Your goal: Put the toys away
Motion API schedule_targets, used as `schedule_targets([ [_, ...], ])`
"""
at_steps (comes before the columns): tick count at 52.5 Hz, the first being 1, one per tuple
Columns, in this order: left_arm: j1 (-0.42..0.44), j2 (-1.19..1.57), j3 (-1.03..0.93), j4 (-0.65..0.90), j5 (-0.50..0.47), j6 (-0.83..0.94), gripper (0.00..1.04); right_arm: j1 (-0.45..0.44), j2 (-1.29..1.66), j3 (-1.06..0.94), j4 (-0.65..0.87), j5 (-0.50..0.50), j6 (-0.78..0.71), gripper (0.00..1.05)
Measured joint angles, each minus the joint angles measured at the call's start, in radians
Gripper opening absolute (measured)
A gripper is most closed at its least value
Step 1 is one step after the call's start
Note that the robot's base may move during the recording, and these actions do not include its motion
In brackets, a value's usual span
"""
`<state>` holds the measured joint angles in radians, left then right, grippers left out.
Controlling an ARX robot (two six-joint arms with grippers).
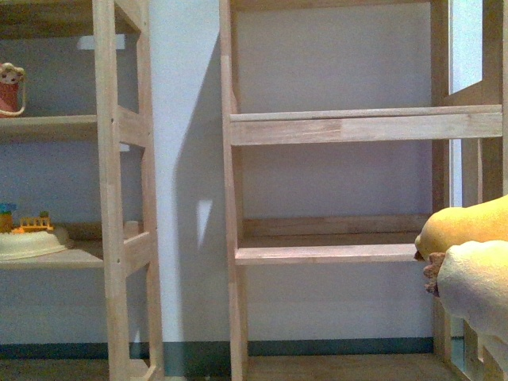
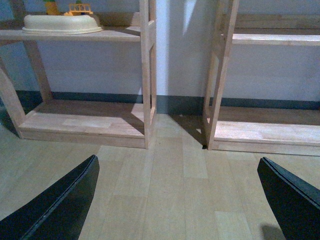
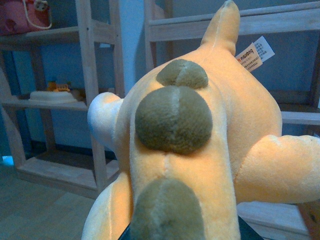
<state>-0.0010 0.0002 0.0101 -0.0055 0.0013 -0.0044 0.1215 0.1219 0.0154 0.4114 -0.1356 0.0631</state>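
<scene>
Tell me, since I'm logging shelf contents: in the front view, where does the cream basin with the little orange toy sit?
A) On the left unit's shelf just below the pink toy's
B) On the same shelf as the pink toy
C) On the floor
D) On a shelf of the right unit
A: the cream basin rests on the left unit's shelf directly under the one carrying the pink toy.

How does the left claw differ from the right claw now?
The left claw is open and holds nothing; the right claw is shut on the plush toy. The left claw's fingers show clearly; the right claw is almost hidden by the toy. Both point toward the wooden shelves.
</scene>
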Motion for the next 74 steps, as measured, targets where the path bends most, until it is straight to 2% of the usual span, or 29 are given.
schedule_targets([
  [74,0.000,0.000,0.000,0.000,-0.001,0.000,0.98,0.000,0.000,0.000,0.000,0.000,0.000,0.07],
])
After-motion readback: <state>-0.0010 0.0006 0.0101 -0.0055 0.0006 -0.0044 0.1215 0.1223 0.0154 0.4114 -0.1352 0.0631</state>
